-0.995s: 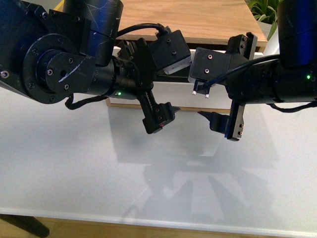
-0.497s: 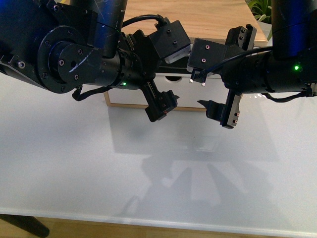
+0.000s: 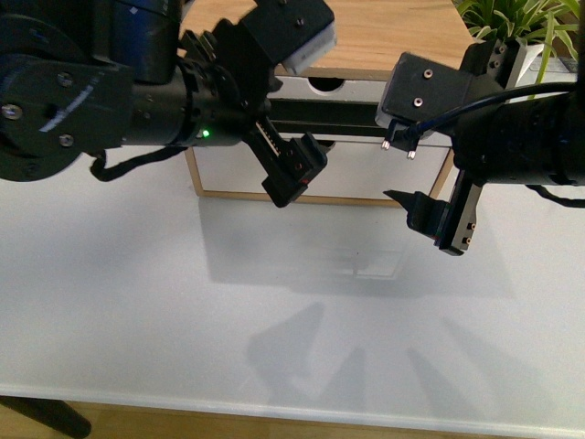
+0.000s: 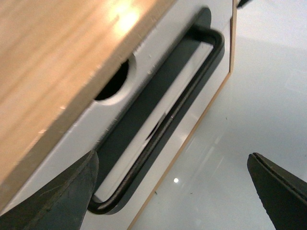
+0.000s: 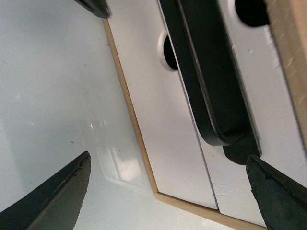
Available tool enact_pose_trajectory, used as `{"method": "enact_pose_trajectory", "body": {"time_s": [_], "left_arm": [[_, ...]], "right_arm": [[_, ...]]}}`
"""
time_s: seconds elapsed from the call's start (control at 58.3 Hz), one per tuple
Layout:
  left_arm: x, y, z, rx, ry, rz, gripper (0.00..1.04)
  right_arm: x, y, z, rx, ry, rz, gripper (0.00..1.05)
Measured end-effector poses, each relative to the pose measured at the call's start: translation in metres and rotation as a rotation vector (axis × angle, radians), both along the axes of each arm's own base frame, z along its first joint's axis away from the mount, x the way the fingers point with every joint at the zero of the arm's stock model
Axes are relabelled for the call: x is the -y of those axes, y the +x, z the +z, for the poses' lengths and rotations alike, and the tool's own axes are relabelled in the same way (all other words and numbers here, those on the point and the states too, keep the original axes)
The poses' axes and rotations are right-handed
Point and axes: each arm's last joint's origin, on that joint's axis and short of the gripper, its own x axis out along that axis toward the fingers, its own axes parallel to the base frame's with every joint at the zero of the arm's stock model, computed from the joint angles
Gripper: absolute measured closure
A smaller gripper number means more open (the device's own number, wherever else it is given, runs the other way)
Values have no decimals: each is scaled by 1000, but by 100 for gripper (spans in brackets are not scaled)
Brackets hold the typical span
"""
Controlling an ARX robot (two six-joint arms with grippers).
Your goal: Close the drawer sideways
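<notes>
The drawer is the upper one of a light wood cabinet at the back of the white table. Its white front carries a long black bar handle and a half-round notch. The front looks about level with the cabinet frame. My left gripper hangs open in front of the drawer's left half, holding nothing. My right gripper is open and empty at the drawer's right end. In the left wrist view the handle and notch lie beside one finger. The right wrist view shows the handle's end.
Below the drawer is a plain white drawer front without a handle, also seen in the right wrist view. A potted plant stands at the back right. The white table stretches toward me, crossed by the arms' shadows.
Both arms have risen and drawn apart, the left toward the cabinet's top left and the right further right. The drawer's handle and notch now show between them.
</notes>
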Motion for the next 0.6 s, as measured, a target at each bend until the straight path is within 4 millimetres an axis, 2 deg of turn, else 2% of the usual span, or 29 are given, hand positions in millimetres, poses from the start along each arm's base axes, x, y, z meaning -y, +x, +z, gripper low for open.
{"method": "enact_pose_trajectory", "body": {"time_s": [0.103,0.257,0.429,0.515,0.583,0.6], "left_arm": [[-13,-18,21,23,-65,46,9],[-58,-59,55,54,-220,226,9],[-101,-98,79,48,-419,418,9],[-121,-120,88,25,-524,530,9],[-136,-139,93,24,-590,623,9],[-137,-141,94,61,-590,658,12]], "right_arm": [[6,-22,16,24,63,-24,9],[31,-66,37,83,215,-184,9],[45,-100,56,172,412,-435,9],[46,-120,65,193,505,-540,9],[45,-130,72,203,577,-566,9],[45,-130,72,204,583,-567,9]]}}
